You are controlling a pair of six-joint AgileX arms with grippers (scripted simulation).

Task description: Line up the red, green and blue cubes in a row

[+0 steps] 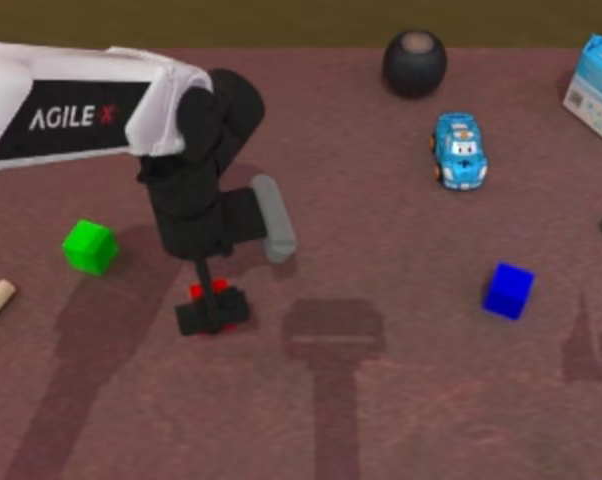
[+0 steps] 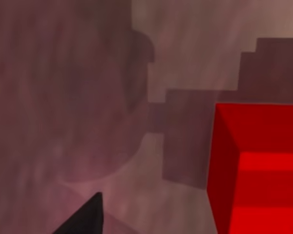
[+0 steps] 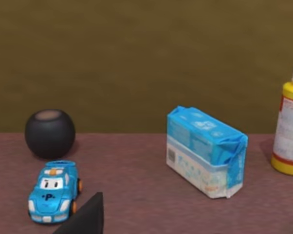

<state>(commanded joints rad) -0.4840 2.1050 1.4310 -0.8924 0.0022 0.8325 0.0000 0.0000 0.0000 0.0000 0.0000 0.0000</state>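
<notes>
Red cube [image 1: 209,291] sits between left gripper [image 1: 212,305] fingers.

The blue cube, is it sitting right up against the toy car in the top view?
No, the blue cube sits apart from the toy car, with bare table between them.

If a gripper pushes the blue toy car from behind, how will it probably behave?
The toy car stands upright on wheels, so it would probably roll away rather than slide. Its smooth rounded body looks stiff, likely slippery to pinch. It seems light and may travel far.
</notes>
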